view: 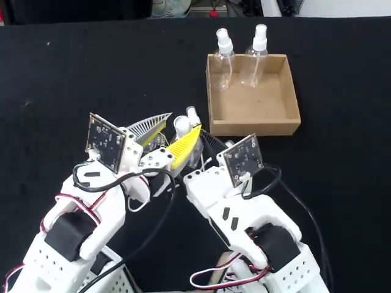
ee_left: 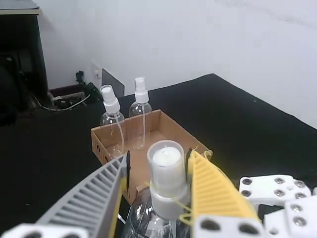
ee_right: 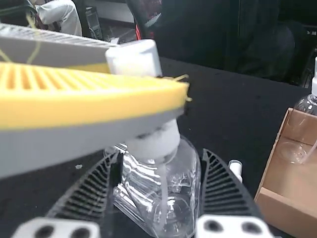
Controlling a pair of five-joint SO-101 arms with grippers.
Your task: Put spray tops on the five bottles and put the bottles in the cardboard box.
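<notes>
A clear bottle (ee_right: 158,198) stands between the black fingers of my right gripper (ee_right: 161,156), which is shut on its body. A white spray top (ee_left: 167,173) sits on the bottle's neck. My left gripper (ee_left: 158,156) straddles that top. Its yellow finger (ee_left: 213,193) lies against the top, and a gap shows between the top and the grey finger (ee_left: 94,198). From above, both grippers meet at the bottle (view: 183,128), just left of the cardboard box (view: 253,128). Two capped bottles (view: 224,58) (view: 256,55) stand at the box's far wall.
Another small white spray top (view: 192,114) shows just beyond the held bottle, near the box's front left corner; it also appears as a white tip (ee_right: 236,168) past my right gripper. Black cloth covers the table. Most of the box floor is bare.
</notes>
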